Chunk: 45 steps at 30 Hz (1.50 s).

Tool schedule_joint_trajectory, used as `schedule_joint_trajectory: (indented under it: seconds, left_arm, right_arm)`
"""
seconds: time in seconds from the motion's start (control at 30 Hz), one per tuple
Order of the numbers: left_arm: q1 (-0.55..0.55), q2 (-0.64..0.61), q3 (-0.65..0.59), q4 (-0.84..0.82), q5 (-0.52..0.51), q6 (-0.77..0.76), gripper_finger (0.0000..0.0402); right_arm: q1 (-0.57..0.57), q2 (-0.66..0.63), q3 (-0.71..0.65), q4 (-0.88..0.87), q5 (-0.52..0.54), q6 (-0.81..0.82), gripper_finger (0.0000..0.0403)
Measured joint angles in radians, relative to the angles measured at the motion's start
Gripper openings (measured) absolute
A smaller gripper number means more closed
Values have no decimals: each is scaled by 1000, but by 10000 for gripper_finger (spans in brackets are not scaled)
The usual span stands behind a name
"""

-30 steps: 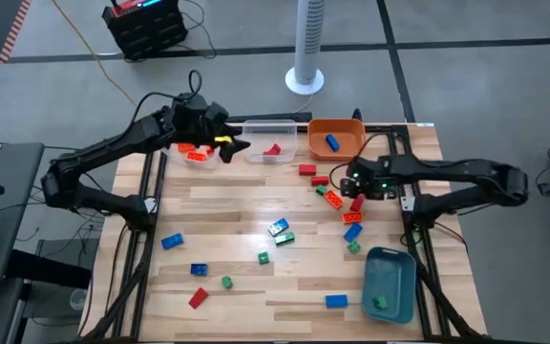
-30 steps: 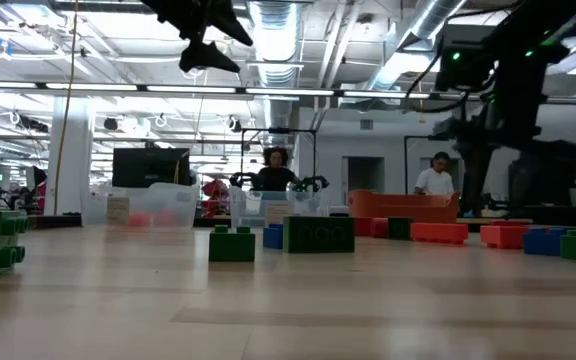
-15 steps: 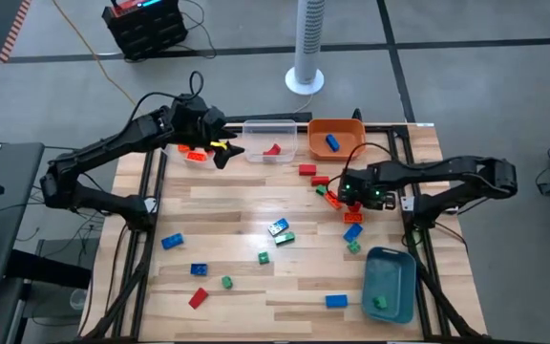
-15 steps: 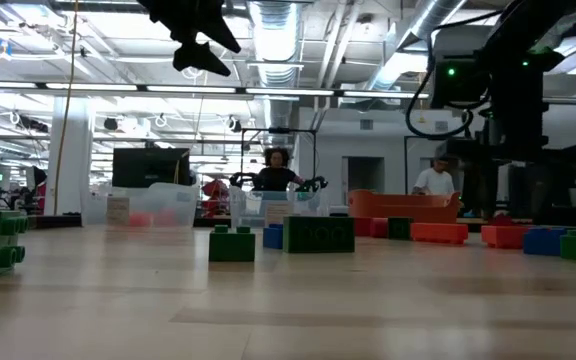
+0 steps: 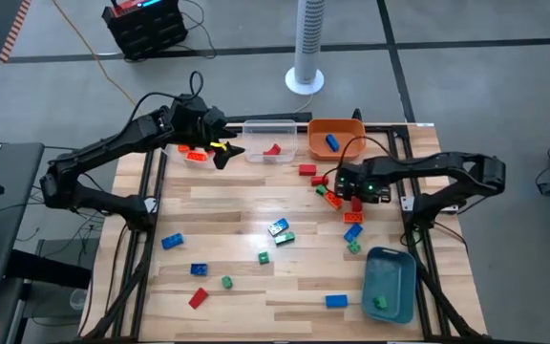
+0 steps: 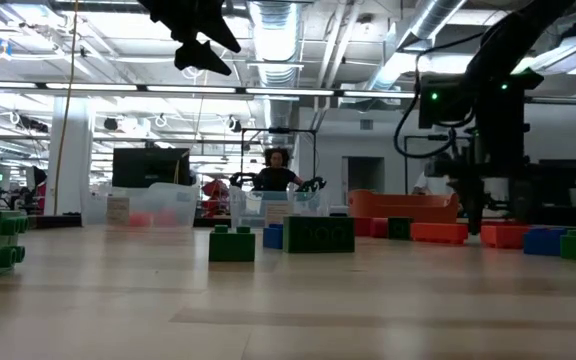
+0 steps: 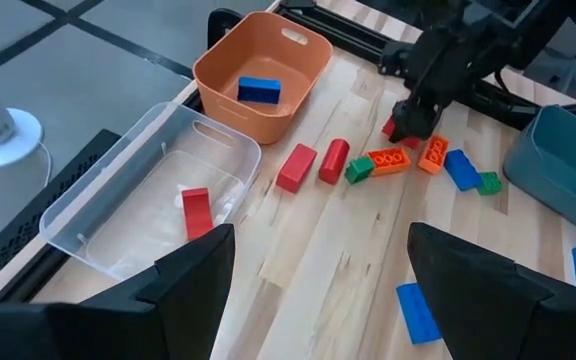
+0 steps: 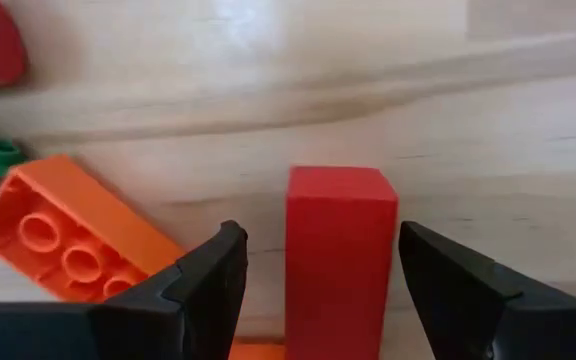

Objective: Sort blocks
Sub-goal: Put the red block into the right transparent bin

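Small studded blocks in red, orange, blue and green lie scattered on the wooden table [image 5: 256,205]. My right gripper [image 5: 349,193] is open and low over a cluster at the right. In the right wrist view [image 8: 322,235] its fingers stand on either side of a red block [image 8: 340,250] with a gap on each side. An orange block [image 8: 68,235] lies flat beside it. My left gripper [image 5: 224,152] hangs open and empty above the far left of the table, near the clear bins; its wrist view [image 7: 320,240] shows nothing between its fingers.
Along the far edge stand a clear bin [image 5: 285,129] with a red block, a second clear bin [image 5: 199,161] with orange blocks, and an orange bin [image 5: 315,141] with a blue block. A blue-grey bin [image 5: 394,263] with a green block sits near right. People show beyond the table.
My right gripper has come down toward the block cluster, ending astride the red block. My left gripper swung slightly away from the clear bin, then held still. No block has visibly moved.
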Motion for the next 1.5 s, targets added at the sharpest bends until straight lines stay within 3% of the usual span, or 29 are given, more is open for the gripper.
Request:
schedule_joint_trajectory:
  seconds: [0.2,0.43,0.67,0.83,1.07,1.2,1.5]
  left_arm:
    - [0,0,0,0,-5,-1,290]
    - [4,-5,0,-33,9,-35,290]
    - [39,-3,-16,-33,241,11,290]
    - [40,47,-21,82,390,-2,290]
    - [32,131,-21,287,534,-110,290]
    - [32,156,-21,358,578,-148,290]
    - [12,154,-21,407,572,-126,290]
  right_arm:
    - [13,43,0,26,-4,-48,231]
    - [2,7,11,30,-27,-152,107]
    - [-50,-121,127,134,-3,-376,105]
    - [-29,-202,179,554,-2,-595,110]
    - [15,-176,228,981,-2,-715,113]
    - [53,-131,277,1104,-5,-778,114]
    - [91,50,500,1103,-61,-891,115]
